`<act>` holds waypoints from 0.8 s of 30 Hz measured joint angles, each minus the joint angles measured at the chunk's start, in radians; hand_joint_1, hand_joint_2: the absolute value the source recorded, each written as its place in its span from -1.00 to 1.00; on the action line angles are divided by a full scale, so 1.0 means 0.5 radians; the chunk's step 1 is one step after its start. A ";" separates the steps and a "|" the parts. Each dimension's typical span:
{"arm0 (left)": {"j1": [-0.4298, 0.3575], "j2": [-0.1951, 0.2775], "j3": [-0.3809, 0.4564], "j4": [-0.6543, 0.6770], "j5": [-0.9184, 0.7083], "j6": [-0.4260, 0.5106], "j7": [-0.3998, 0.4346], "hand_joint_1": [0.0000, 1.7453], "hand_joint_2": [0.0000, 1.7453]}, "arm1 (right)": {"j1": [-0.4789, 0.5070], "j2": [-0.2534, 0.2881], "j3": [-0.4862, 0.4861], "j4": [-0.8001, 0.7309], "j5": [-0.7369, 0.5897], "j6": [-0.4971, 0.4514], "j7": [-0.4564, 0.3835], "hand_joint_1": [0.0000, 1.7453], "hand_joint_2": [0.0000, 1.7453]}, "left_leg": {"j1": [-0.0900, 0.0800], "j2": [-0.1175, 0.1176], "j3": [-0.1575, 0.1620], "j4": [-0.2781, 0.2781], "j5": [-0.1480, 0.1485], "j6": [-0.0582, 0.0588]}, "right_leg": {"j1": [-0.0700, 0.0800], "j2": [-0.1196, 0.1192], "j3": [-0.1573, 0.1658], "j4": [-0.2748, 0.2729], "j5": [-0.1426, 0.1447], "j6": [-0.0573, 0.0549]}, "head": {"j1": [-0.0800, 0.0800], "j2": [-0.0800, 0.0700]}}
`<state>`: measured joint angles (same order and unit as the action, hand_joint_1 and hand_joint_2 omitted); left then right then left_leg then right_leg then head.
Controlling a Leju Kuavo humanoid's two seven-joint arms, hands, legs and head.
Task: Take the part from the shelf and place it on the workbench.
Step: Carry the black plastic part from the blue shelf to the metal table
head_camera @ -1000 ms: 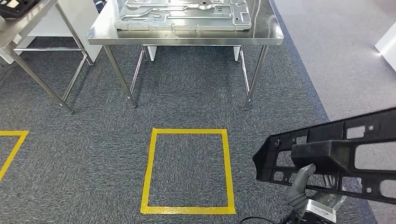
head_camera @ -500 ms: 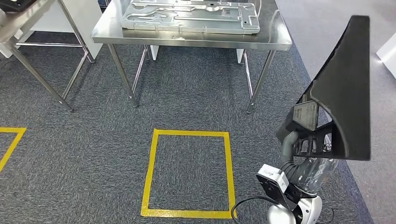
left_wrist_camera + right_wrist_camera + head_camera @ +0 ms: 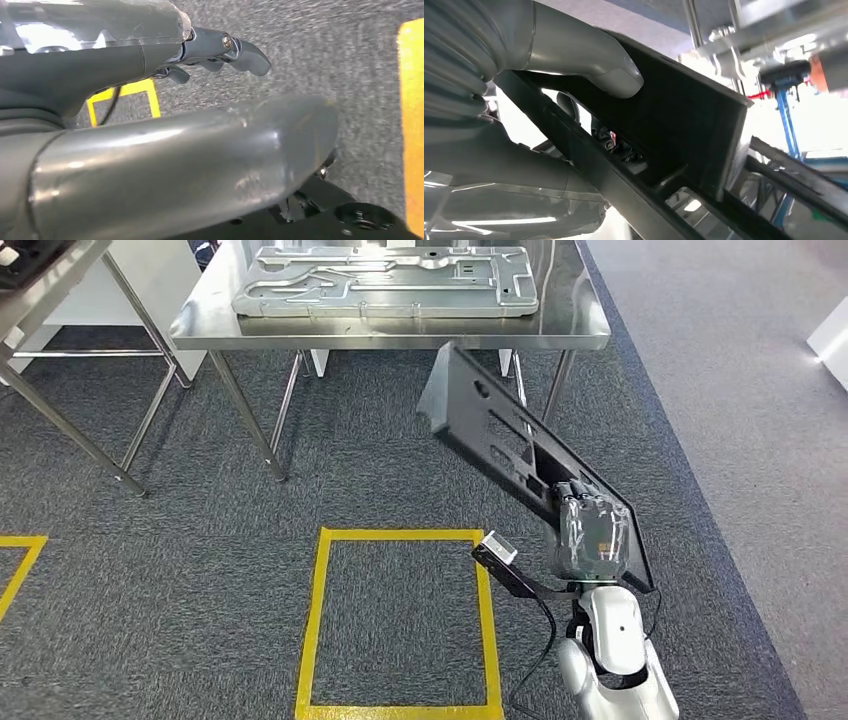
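Observation:
My right hand (image 3: 592,532) grips a long black plastic part (image 3: 490,430) with cut-out openings near its middle. The part slants up and away to the left, and its far end hangs just in front of the steel workbench (image 3: 400,332). In the right wrist view the thumb (image 3: 589,65) presses on the part's black wall (image 3: 684,125), with the other fingers under its rail. My left hand (image 3: 125,55) hangs over the carpet, fingers loosely apart, holding nothing.
A large silver metal plate (image 3: 385,280) covers most of the workbench top. A yellow taped square (image 3: 400,535) marks the carpet in front of it. A second steel-legged table (image 3: 70,425) stands at the far left, and a white object (image 3: 832,340) sits at the right edge.
The right arm has swung the black part from standing upright at the right to slanting forward and left toward the workbench. The view has shifted slightly.

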<state>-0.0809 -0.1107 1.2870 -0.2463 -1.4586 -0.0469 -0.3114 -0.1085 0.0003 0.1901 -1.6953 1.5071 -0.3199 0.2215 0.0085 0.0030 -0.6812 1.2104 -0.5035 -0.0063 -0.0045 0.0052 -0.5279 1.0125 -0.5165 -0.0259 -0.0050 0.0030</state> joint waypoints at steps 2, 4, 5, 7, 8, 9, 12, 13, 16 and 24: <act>-0.002 0.010 -0.008 0.001 -0.003 -0.005 -0.001 -1.00 -1.00 | -0.060 -0.022 0.057 0.086 0.000 0.070 0.023 1.00 1.00 | -0.015 0.000 0.088 -0.240 0.129 0.036 | 0.005 0.005 0.035 -0.003 -0.031 0.011 | 0.006 0.000; -0.009 0.019 -0.016 0.002 -0.007 -0.009 -0.001 -1.00 -1.00 | -0.125 -0.040 0.116 0.179 -0.002 0.138 0.042 1.00 1.00 | -0.030 0.000 0.129 -0.334 0.124 0.061 | 0.003 0.007 0.045 -0.008 -0.041 0.033 | 0.011 0.000; -0.011 0.021 -0.020 0.002 -0.009 -0.010 -0.001 -1.00 -1.00 | -0.153 -0.047 0.144 0.222 0.005 0.155 0.049 1.00 1.00 | -0.032 -0.001 0.142 -0.360 0.116 0.069 | 0.002 0.007 0.048 -0.007 -0.037 0.046 | 0.011 0.000; -0.013 0.023 -0.028 0.002 -0.012 -0.011 -0.001 -1.00 -1.00 | -0.206 -0.060 0.194 0.299 0.038 0.165 0.061 1.00 1.00 | -0.019 -0.007 0.176 -0.399 0.109 0.085 | 0.000 0.001 0.040 0.032 -0.035 0.066 | 0.012 0.000; -0.013 0.025 -0.030 0.003 -0.014 -0.012 -0.001 -1.00 -1.00 | -0.241 -0.065 0.218 0.334 0.062 0.169 0.065 1.00 1.00 | -0.012 -0.008 0.201 -0.414 0.107 0.093 | -0.001 -0.001 0.008 0.092 -0.047 0.075 | 0.013 0.000; -0.015 0.026 -0.032 0.003 -0.015 -0.012 -0.001 -1.00 -1.00 | -0.281 -0.072 0.244 0.368 0.083 0.177 0.069 1.00 1.00 | -0.007 -0.009 0.223 -0.426 0.102 0.099 | -0.004 -0.002 -0.048 0.186 -0.072 0.083 | 0.014 0.000; -0.021 0.030 -0.041 0.004 -0.021 -0.019 0.000 -1.00 -1.00 | -0.403 -0.100 0.359 0.477 0.117 0.246 0.081 1.00 1.00 | -0.005 -0.010 0.268 -0.432 0.065 0.105 | -0.020 -0.003 -0.299 0.519 -0.185 0.108 | 0.015 0.000; -0.022 0.031 -0.045 0.004 -0.023 -0.024 0.000 -1.00 -1.00 | -0.439 -0.111 0.403 0.512 0.121 0.275 0.086 1.00 1.00 | -0.003 -0.013 0.288 -0.432 0.049 0.101 | -0.027 -0.004 -0.356 0.554 -0.188 0.114 | 0.016 -0.001; -0.020 0.031 -0.059 0.006 -0.029 -0.037 0.000 -1.00 -1.00 | -0.546 -0.138 0.516 0.602 0.124 0.346 0.093 1.00 1.00 | 0.007 -0.021 0.366 -0.432 -0.015 0.074 | -0.043 -0.012 -0.338 0.280 0.052 0.124 | 0.018 0.000; -0.041 0.042 -0.081 0.013 -0.037 -0.043 0.006 -1.00 -1.00 | -0.789 -0.164 0.738 0.771 0.125 0.447 0.082 1.00 1.00 | 0.015 -0.017 0.368 -0.238 -0.108 -0.017 | -0.029 -0.010 -0.206 0.031 0.166 0.016 | 0.019 0.000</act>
<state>-0.1012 -0.0896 1.2464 -0.2398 -1.4773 -0.0684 -0.3085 -0.5031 -0.0814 0.5594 -1.3097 1.5698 -0.0966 0.2624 0.0161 -0.0055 -0.4970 1.0913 -0.5577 -0.0147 -0.0191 0.0003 -0.6310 1.0279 -0.4337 -0.0180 0.0044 0.0029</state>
